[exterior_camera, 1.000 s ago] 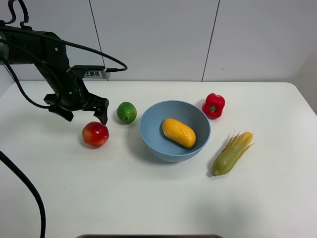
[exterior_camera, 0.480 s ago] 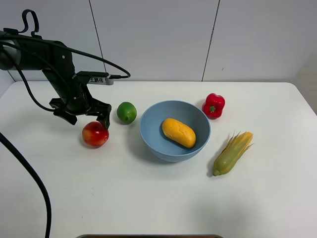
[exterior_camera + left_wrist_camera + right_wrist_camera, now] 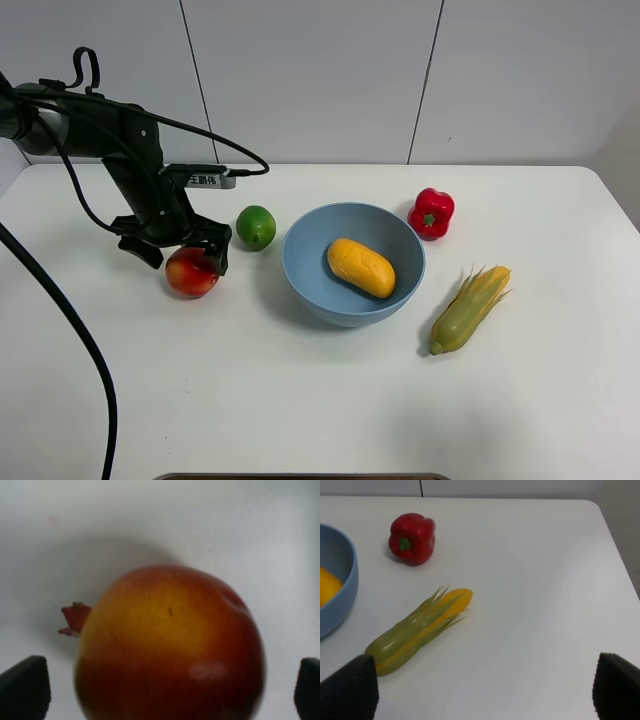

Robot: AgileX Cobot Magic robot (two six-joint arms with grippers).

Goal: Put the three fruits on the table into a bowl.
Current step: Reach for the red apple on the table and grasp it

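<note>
Since the earlier frames the left gripper (image 3: 185, 260) has come down and moved a little to the right, and it is now low around the red fruit (image 3: 192, 276), which lies on the table (image 3: 300, 400) at the left of the bowl (image 3: 303, 278). The red fruit itself has not changed its place. In the left wrist view the two dark fingers (image 3: 25, 687) stand on both sides of the fruit with a narrow strip of white table visible between each one and the fruit skin, so the jaws are apart and do not press it. The lime (image 3: 255, 226) sits on the table just beside the bowl, on its far left side and a little farther back than the red fruit, and it touches neither of them. The mango (image 3: 361, 267) lies inside the bowl, resting on its bottom. At the far right of the bowl is the red bell pepper (image 3: 432, 213), and at the near right the corn cob (image 3: 468, 308) lies on the table. The right gripper (image 3: 481, 687) shows only in its own wrist view, with its jaws wide apart and nothing between them, above the table on the corn side.
</note>
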